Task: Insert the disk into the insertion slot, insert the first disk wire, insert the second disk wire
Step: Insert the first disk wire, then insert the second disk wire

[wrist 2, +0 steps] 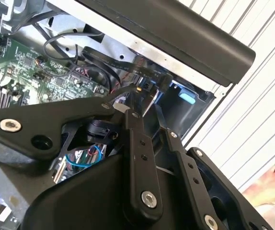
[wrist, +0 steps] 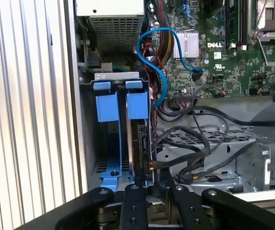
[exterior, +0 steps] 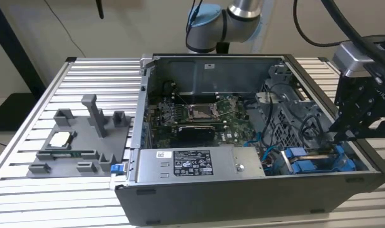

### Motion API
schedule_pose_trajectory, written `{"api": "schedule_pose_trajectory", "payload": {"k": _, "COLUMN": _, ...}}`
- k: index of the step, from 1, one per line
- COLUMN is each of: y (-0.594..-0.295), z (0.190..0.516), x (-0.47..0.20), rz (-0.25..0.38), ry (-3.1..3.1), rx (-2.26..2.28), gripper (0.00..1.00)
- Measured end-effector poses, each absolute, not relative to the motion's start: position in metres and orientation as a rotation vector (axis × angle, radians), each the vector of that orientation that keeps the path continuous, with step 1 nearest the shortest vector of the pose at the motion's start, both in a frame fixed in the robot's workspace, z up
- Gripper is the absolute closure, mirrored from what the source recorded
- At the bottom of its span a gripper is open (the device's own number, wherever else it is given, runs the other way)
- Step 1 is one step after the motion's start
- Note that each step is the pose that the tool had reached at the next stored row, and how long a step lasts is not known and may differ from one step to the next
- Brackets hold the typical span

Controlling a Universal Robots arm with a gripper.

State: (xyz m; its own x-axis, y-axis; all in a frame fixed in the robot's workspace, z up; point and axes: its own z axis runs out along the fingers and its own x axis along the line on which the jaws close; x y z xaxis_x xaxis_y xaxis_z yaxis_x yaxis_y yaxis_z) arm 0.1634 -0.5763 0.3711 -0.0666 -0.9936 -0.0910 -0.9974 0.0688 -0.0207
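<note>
- Disk in its blue carrier sits down in the insertion slot, at the corner of the computer case next to the power-supply box; looks fully seated, so step 1 reads as done
- Gripper is low over the disk's rear edge; fingers nearly together, apparently pinched on the plug of a black disk wire. Plug itself is mostly hidden btwn the tips, so the grip is a judgement
- Step in hand, I'd say: a disk wire insertion, prob the first. Can't tell whether the plug is in the disk's socket or just above it
- Blue data cable loops from the motherboard down beside the carrier; its end by the disk is hidden
- This move calls for plug squared to the socket, straight push along the socket axis, no twist. The other black cables lie just beside the tips w/ little room, so snag risk
- A person's hand rests on the slatted table outside the case, well apart from the gripper
</note>
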Motion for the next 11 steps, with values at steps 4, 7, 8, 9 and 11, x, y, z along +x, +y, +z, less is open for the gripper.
{"api": "schedule_pose_trajectory", "payload": {"k": 4, "y": -0.576, "z": 0.373, "x": 0.164, "rz": 0.075, "ry": 2.252, "rx": -2.076, "gripper": 0.73}}
{"api": "schedule_pose_trajectory", "payload": {"k": 7, "y": -0.576, "z": 0.374, "x": 0.165, "rz": 0.081, "ry": 2.257, "rx": -2.076, "gripper": 0.73}}
{"api": "schedule_pose_trajectory", "payload": {"k": 8, "y": -0.576, "z": 0.375, "x": 0.167, "rz": 0.085, "ry": 2.26, "rx": -2.078, "gripper": 0.73}}
{"api": "schedule_pose_trajectory", "payload": {"k": 9, "y": -0.576, "z": 0.375, "x": 0.168, "rz": 0.09, "ry": 2.262, "rx": -2.08, "gripper": 0.73}}
{"api": "schedule_pose_trajectory", "payload": {"k": 11, "y": -0.576, "z": 0.377, "x": 0.175, "rz": 0.117, "ry": 2.277, "rx": -2.09, "gripper": 0.73}}
